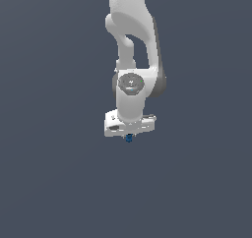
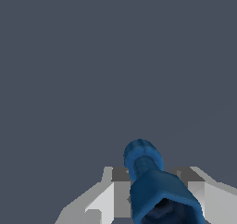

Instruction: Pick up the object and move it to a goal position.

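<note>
Your gripper (image 1: 129, 135) is clamped on the object (image 2: 155, 186) mid-body; likely light, rigid, knobbly, so keep squeeze steady.

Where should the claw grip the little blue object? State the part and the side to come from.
Grip the blue object across its wide flared body, coming from above along its long axis. The wrist view shows that body sitting between the claw fingers, the narrower neck and rounded knob projecting past them. The knob looks too small and round to pinch securely.
</note>
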You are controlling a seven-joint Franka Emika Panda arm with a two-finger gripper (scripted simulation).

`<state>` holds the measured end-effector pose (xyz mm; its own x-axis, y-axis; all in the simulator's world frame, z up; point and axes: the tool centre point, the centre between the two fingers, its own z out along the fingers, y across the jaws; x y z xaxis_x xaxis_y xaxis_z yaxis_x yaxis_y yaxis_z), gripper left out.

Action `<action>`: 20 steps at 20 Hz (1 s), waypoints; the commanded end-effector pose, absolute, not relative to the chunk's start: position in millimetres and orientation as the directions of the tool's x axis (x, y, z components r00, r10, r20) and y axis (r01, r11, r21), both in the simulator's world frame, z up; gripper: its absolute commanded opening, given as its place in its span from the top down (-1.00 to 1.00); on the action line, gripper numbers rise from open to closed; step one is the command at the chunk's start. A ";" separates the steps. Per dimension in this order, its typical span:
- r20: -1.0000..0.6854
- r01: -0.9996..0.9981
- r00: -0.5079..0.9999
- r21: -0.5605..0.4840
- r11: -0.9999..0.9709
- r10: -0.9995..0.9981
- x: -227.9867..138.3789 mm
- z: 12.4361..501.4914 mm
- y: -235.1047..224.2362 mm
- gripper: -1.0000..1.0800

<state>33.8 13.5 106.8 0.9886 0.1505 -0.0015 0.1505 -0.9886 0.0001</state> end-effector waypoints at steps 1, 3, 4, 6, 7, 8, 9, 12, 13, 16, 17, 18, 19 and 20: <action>0.000 0.151 0.989 0.000 -0.989 0.151 32.2 131.4 19.0 1.00; 0.000 0.151 0.989 0.000 -0.989 0.151 30.7 153.3 23.9 1.00; 0.000 0.151 0.989 0.000 -0.989 0.151 30.0 164.9 26.4 1.00; 0.000 0.151 0.989 0.000 -0.989 0.151 28.7 187.3 31.4 1.00; 0.000 0.151 0.989 0.000 -0.989 0.151 28.1 198.0 33.7 1.00; 0.000 0.151 0.989 0.000 -0.989 0.151 27.5 208.2 36.0 1.00; 0.000 0.151 0.989 0.000 -0.989 0.151 27.1 218.0 38.1 1.00; 0.000 0.151 0.989 0.000 -0.989 0.151 26.2 244.4 44.1 1.00; 0.000 0.151 0.989 0.000 -0.989 0.151 26.0 252.0 45.8 1.00; 0.000 0.151 0.989 0.000 -0.989 0.151 25.7 270.7 50.0 1.00; 0.000 0.151 0.989 0.000 -0.989 0.151 25.6 275.6 51.1 1.00; 0.000 0.151 0.989 0.000 -0.989 0.151 25.7 279.8 52.1 1.00; 0.000 0.151 0.989 0.000 -0.989 0.151 25.8 283.5 52.9 1.00; 0.000 0.151 0.989 0.000 -0.989 0.151 25.9 286.4 53.4 1.00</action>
<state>26.1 52.4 280.9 0.9885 0.1513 0.0014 0.1513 -0.9885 0.0003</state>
